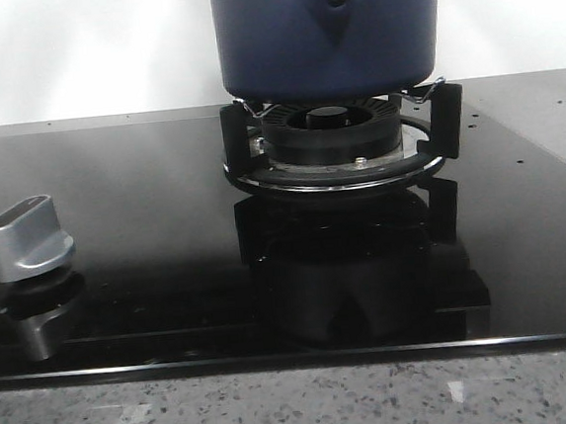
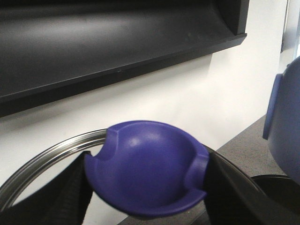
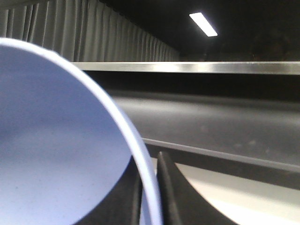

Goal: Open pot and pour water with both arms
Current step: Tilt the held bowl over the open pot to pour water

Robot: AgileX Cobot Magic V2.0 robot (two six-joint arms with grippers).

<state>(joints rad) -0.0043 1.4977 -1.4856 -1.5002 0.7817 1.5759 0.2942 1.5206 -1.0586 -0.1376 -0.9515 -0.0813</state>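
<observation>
The left gripper (image 2: 145, 187) is clamped on the blue lid knob (image 2: 147, 168); one dark finger presses each side of the knob. The steel rim of the lid (image 2: 51, 157) arcs behind the knob, so the lid is held off the pot, presumably to keep the opening free for pouring.

The right gripper (image 3: 150, 187) is closed on the thin rim of a pale blue vessel (image 3: 56, 154): one finger lies inside the wall and one outside. This edge grip gives a hold for tipping. Whether this vessel is the pot itself cannot be told from the right wrist view.

In the front view, the pot (image 1: 327, 30) sits on the burner grate (image 1: 341, 137) of the black glass cooktop (image 1: 147, 244). A silver control knob (image 1: 28, 239) stands at the cooktop's left. Neither arm appears in this view.
</observation>
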